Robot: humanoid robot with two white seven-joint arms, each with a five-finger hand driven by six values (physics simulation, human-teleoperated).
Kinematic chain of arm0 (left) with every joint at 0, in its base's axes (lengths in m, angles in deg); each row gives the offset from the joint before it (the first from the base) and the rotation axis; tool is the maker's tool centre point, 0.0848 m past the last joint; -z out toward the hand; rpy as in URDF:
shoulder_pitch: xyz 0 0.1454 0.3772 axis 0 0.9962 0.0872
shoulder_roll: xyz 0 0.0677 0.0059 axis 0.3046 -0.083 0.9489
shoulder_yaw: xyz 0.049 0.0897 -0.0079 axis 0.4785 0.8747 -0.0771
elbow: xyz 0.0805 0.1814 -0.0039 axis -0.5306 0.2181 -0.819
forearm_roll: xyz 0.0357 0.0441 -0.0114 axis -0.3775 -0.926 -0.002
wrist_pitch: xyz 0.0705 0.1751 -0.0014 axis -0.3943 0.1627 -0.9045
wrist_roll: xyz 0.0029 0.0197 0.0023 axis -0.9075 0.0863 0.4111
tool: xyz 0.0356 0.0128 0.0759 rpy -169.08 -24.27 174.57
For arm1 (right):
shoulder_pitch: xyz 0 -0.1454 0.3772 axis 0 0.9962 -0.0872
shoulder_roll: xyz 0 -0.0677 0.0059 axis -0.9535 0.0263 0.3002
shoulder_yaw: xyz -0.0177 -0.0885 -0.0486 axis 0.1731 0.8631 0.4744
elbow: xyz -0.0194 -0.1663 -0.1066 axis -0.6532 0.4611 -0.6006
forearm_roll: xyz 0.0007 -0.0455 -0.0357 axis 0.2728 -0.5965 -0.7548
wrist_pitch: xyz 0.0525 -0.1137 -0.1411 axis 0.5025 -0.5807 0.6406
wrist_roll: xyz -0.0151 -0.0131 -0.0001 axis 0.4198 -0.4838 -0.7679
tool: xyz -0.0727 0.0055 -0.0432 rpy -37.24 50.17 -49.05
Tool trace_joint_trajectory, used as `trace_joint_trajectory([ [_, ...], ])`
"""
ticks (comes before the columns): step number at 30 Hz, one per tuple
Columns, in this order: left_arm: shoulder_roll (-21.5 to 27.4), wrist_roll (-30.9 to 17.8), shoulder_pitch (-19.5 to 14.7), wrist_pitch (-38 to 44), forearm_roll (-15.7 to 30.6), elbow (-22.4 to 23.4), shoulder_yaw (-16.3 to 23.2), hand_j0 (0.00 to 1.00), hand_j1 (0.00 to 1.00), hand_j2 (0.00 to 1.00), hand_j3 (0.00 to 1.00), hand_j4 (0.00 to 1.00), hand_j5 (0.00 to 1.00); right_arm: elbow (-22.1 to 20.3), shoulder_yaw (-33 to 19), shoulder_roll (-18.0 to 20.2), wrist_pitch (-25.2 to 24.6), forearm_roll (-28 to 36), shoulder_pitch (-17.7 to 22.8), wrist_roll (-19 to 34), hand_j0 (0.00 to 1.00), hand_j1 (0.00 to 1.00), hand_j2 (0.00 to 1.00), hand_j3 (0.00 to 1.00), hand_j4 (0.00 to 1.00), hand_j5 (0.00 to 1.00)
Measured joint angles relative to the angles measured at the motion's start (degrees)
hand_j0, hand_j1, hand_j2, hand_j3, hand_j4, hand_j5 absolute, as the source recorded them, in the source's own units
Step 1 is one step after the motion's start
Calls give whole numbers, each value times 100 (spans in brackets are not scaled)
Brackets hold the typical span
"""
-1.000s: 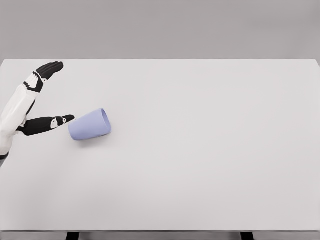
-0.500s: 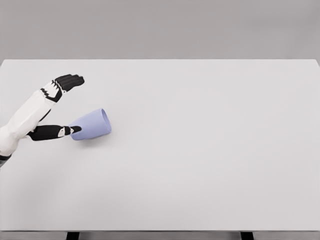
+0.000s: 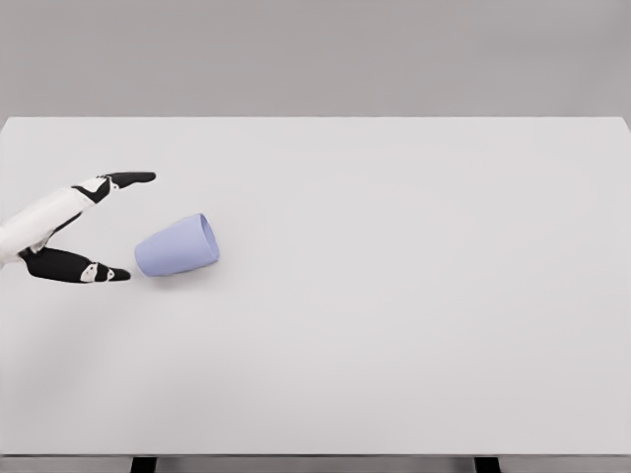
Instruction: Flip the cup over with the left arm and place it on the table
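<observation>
- The cup [image 3: 177, 247] lies on its side on the left part of the bench [image 3: 414, 296]; its long axis runs roughly left to right with a slight rise toward the far side; the open rim faces right, the closed base faces left toward the left hand [image 3: 74, 225].
- The left hand sits just left of the cup and is not touching it; its fingers [image 3: 128, 178] are spread apart and hold nothing, the upper ones reaching out beyond the cup's far side, the thumb low and pointing at the base from the near side.
- The cup therefore lies to the right of the opening between thumb and fingers, near but apart; a short reach rightward looks enough to bracket its body.
- The right arm is out of view, so the left is the only hand near.
- The bench's left edge is near the hand; wide open surface lies right and toward the viewer, leaving room to stand the cup upright.
</observation>
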Motion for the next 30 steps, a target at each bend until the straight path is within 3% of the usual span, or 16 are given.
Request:
trace_joint_trajectory([
  [5,-254,6,-140,482,405,-3,164,100,100,100,100,100,100,0,0,0,0,0,0,0,100,100,100,100,100,100],
  [9,-680,8,-483,942,499,-4,285,100,100,100,100,100,100,0,0,0,0,0,9,0,100,100,100,100,100,100],
  [13,-943,8,-501,1306,532,-4,423,100,100,100,100,100,100,0,0,0,0,0,0,0,100,100,100,100,100,100],
  [24,-1033,8,-650,2093,537,-3,771,100,100,100,100,100,100,0,0,0,0,0,0,0,100,100,100,100,100,100],
  [30,-1031,8,-949,2429,529,-5,1059,100,100,100,100,100,100,0,0,0,0,0,9,0,100,100,100,100,100,100],
])
